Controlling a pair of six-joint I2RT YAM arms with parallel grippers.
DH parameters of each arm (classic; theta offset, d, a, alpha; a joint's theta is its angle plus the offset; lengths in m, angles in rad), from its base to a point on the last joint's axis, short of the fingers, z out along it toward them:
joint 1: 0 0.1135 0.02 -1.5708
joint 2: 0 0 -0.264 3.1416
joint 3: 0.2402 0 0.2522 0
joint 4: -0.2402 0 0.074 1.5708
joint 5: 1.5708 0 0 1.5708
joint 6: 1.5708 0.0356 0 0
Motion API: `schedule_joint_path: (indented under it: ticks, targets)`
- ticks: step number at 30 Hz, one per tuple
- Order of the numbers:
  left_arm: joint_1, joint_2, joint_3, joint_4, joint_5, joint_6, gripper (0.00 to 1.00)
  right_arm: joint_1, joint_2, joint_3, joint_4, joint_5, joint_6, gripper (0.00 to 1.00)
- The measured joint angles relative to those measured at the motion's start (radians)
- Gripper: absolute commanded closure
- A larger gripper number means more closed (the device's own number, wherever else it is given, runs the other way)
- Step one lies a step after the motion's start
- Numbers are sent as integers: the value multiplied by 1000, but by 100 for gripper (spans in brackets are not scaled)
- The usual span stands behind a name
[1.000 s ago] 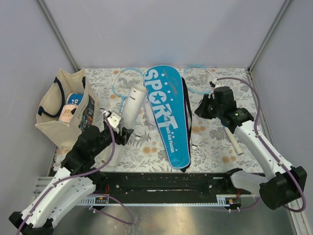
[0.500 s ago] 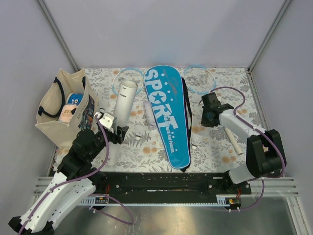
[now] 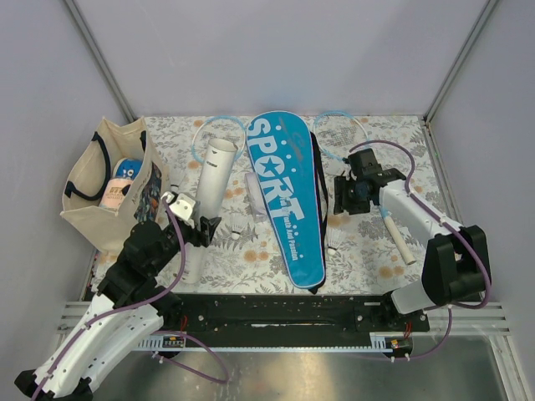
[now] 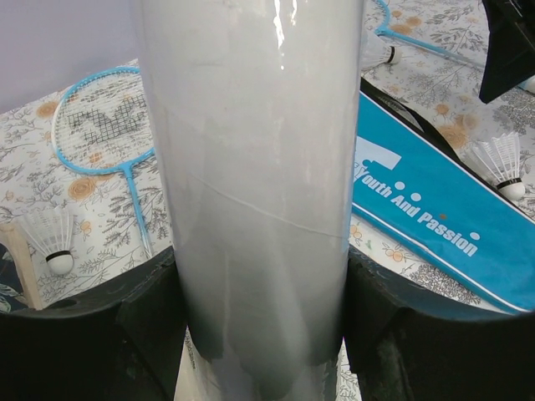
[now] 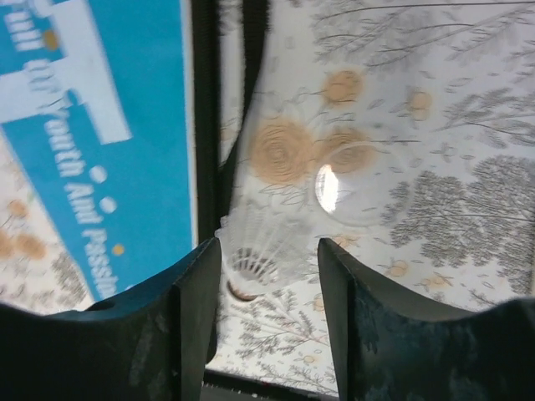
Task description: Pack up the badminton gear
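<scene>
My left gripper is shut on the long white tube, which is held nearly upright with its open end at the top. In the left wrist view the tube fills the gap between both fingers. The blue SPORT cover lies in the middle. My right gripper is open beside the cover's right edge, above a white shuttlecock that shows between its jaws. One blue racket lies behind the tube, the other at the back right. Another shuttlecock lies next to the tube.
A beige tote bag with items inside stands at the left. A shuttlecock lies right of the cover. A small clear round cap lies on the floral mat. Grey walls close in the sides and back.
The tube has swung so its open end is farther to the left. My right arm has folded in, and its gripper has moved slightly nearer along the cover's right edge.
</scene>
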Motion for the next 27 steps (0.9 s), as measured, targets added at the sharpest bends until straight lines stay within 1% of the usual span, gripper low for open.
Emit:
schedule_joint_path:
  ticks: [2, 5, 8, 11, 16, 18, 20, 24, 26, 27]
  targets:
    - [0, 0, 0, 0, 5, 0, 56, 0, 7, 29, -27, -82, -33, 35]
    - [0, 0, 0, 0, 23, -2, 56, 0, 36, 49, -48, -168, -69, 33]
    - [0, 0, 0, 0, 36, -3, 56, 0, 83, 54, -81, -225, -96, 31]
    - [0, 2, 0, 0, 48, -4, 56, 0, 122, 54, -100, -261, -116, 33]
    - [0, 2, 0, 0, 59, -5, 56, 0, 156, 54, -116, -308, -136, 43]
    - [0, 2, 0, 0, 62, -6, 56, 0, 156, 54, -117, -321, -143, 54]
    - [0, 2, 0, 0, 65, -8, 56, 0, 156, 54, -119, -331, -150, 60]
    - [0, 3, 0, 0, 71, -8, 56, 0, 171, 57, -143, -343, -154, 64]
    - [0, 4, 0, 0, 74, -8, 56, 0, 186, 57, -152, -342, -155, 68]
    - [0, 5, 0, 0, 75, -8, 56, 0, 191, 57, -157, -342, -156, 72]
